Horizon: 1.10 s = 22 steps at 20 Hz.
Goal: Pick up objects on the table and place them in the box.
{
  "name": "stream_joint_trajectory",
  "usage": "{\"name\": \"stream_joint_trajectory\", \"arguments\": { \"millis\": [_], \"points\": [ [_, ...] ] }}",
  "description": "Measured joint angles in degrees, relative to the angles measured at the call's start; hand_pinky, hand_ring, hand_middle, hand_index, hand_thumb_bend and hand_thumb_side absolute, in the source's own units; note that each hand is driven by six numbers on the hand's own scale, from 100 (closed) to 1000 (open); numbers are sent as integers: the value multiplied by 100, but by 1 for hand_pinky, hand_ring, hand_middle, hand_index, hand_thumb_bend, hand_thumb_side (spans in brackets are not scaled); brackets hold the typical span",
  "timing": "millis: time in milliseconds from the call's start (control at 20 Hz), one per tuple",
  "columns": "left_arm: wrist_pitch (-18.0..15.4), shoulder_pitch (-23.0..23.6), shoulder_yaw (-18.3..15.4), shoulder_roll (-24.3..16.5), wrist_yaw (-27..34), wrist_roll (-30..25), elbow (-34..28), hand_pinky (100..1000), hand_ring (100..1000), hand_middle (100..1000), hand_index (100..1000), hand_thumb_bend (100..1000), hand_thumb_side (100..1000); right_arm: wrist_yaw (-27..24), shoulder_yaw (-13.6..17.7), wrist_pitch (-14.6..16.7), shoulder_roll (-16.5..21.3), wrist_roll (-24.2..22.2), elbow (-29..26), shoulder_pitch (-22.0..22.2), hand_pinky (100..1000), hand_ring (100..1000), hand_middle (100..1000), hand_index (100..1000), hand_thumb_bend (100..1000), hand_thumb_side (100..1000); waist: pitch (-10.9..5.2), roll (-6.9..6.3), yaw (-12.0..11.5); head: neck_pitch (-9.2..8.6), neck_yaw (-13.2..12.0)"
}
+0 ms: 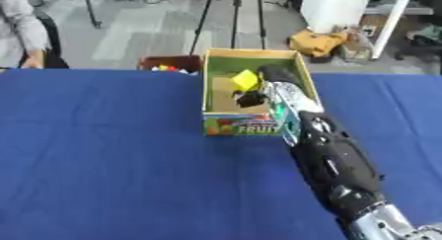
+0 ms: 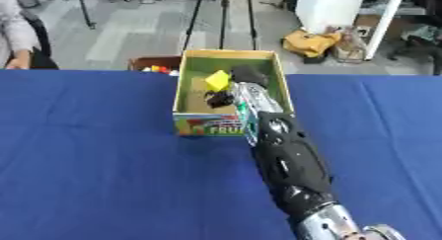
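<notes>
Probably a lab: tripod legs [image 1: 233, 17], grey carpet, cluttered shelving behind.

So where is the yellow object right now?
The yellow object is inside the fruit box at the table's far middle, beside the right hand reaching in.

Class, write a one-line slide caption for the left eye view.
Right hand holds a yellow object over the fruit box.
</notes>
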<state>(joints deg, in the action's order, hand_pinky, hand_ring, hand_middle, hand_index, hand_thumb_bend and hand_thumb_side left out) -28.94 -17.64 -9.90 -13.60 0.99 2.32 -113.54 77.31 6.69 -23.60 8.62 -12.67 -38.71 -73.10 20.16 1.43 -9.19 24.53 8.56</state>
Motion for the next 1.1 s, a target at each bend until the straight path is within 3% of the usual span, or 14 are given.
{"name": "stream_joint_trajectory", "arguments": {
  "millis": [250, 400, 550, 850, 1100],
  "points": [
    [0, -1, 12, 0, 2, 0, 0, 616, 679, 849, 988, 215, 1000, 31, 5, -177, -42, 50, 21, 0, 806, 735, 564, 661, 100, 689, 0, 1, -5, -1, 9],
    [0, -1, 13, 0, 5, 0, 0, 616, 679, 849, 988, 215, 1000, 31, 19, -205, -44, 48, 21, 0, 811, 747, 613, 716, 166, 744, 0, 1, -5, -1, 10],
    [0, -1, 14, 0, 16, 0, 0, 616, 679, 849, 988, 214, 1000, 24, 31, -196, -53, 27, 20, -1, 821, 777, 686, 801, 307, 837, 0, 3, -2, -1, 10],
    [0, -1, 14, 0, 31, 0, 0, 617, 679, 849, 988, 216, 1000, 2, 29, -154, -54, -116, 10, -24, 858, 877, 790, 912, 459, 901, -4, 3, 16, -1, 11],
    [0, 0, 14, 0, 45, 0, 0, 617, 680, 849, 988, 216, 1000, -2, 25, -110, -55, -242, -99, -54, 864, 877, 790, 915, 443, 902, -17, 3, 33, -1, 11]
  ]
}}
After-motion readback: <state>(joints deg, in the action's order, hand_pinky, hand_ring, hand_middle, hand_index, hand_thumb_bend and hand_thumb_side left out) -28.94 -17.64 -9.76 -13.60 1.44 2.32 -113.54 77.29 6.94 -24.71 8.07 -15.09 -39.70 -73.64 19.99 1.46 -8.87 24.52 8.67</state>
